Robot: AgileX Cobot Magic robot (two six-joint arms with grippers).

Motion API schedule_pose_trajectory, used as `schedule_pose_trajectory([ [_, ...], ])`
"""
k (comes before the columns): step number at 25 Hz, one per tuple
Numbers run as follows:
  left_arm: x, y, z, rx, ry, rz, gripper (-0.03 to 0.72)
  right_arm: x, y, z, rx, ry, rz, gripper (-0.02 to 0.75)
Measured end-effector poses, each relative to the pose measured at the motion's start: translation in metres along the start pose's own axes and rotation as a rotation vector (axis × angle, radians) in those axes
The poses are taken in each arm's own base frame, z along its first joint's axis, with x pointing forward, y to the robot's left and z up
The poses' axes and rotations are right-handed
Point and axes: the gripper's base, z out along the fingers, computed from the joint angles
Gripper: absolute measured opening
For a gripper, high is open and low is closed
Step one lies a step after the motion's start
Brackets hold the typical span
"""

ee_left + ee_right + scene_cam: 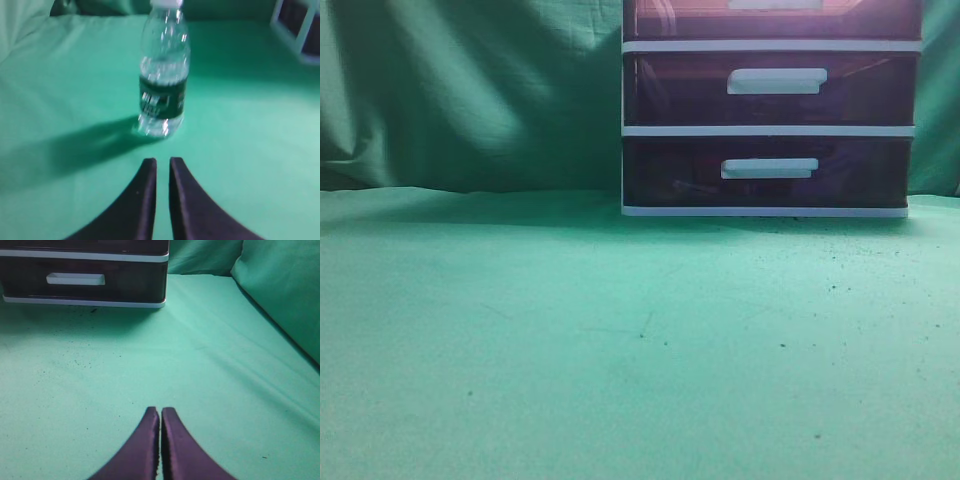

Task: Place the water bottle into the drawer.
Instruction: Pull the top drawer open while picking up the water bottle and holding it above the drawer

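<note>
A clear water bottle [163, 75] with a dark green label and a white cap stands upright on the green cloth, shown only in the left wrist view. My left gripper [163, 161] is just in front of it, apart from it, empty, with its fingers nearly together. The top drawer [670, 18], dark purple-brown with a white handle, is pushed in and cut off by the top edge of the exterior view. My right gripper [160, 410] is shut and empty over bare cloth, well in front of the drawer unit [85, 302]. Neither gripper shows in the exterior view.
The white-framed unit [770, 130] stands at the back right with its middle drawer [670, 90] and lowest drawer [670, 175] closed. Its corner shows at the top right of the left wrist view [300, 25]. Green cloth [570, 330] covers the table and backdrop.
</note>
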Motion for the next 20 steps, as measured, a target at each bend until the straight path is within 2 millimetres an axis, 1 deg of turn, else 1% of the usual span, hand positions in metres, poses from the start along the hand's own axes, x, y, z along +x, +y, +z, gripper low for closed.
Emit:
schedule_pose_trajectory([
  [2, -0.009, -0.001, 0.000, 0.020, -0.093, -0.076, 0.060, 0.000, 0.000, 0.000, 0.000, 0.000, 0.000, 0.000],
  [6, -0.029, 0.001, -0.005, 0.043, -0.327, -0.300, 0.060, 0.000, 0.000, 0.000, 0.000, 0.000, 0.000, 0.000],
  [9, -0.038, 0.004, -0.008, 0.032, -0.435, -0.374, 0.060, 0.000, 0.000, 0.000, 0.000, 0.000, 0.000, 0.000],
  [13, -0.042, 0.006, -0.010, 0.022, -0.487, -0.387, 0.060, 0.000, 0.000, 0.000, 0.000, 0.000, 0.000, 0.000],
  [15, -0.042, 0.006, -0.010, 0.023, -0.483, -0.373, 0.060, 0.000, 0.000, 0.000, 0.000, 0.000, 0.000, 0.000],
  [17, -0.050, 0.003, -0.013, 0.037, -0.452, -0.334, 0.060, 0.000, 0.000, 0.000, 0.000, 0.000, 0.000, 0.000],
  [20, -0.062, 0.000, -0.008, 0.046, -0.330, -0.299, 0.060, 0.000, 0.000, 0.000, 0.000, 0.000, 0.000, 0.000],
])
